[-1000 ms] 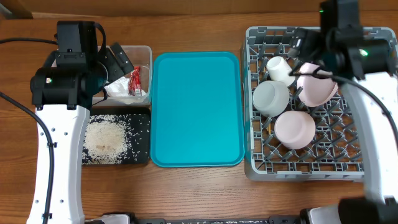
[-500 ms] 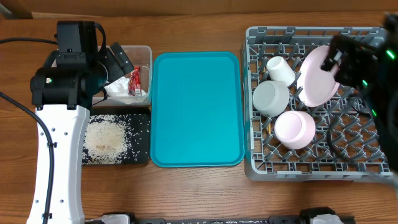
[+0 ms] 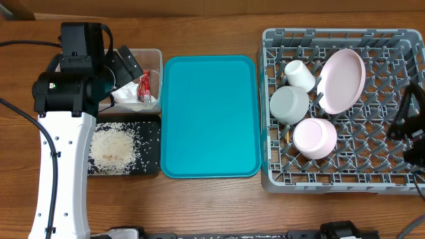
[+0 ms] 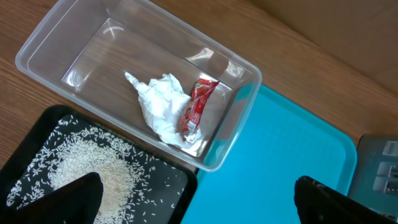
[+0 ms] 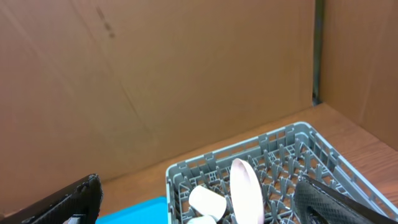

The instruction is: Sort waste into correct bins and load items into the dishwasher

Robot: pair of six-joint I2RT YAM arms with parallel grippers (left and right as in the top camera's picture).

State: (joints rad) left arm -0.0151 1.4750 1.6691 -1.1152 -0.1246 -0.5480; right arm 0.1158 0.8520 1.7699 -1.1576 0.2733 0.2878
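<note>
While the plate (image 3: 342,80) is leaning on its rim among the pegs of the rack (image 3: 372,166), toward the back right corner of the bench, it is looking to me like the one thing that might go wrong. It is tilting rather than standing upright, so a knock to the rack or a brush from the right arm (image 3: 408,123) at the right edge could tip it onto the cup (image 3: 300,74) or the grey bowl (image 3: 289,105) just beside it. The right gripper (image 5: 199,208) is gaping wide and carrying nothing. The plate itself is showing pale pink, round and smooth, which I am guessing makes it slippery. The pink bowl (image 3: 315,137) is sitting nearer the front. The left gripper (image 4: 196,202) is hanging spread wide and empty near the back left corner, over the tub (image 4: 43,37) holding napkin (image 4: 158,106) and wrapper (image 4: 196,109), with rice (image 4: 93,171) lying on the black tray (image 4: 177,186).
</note>
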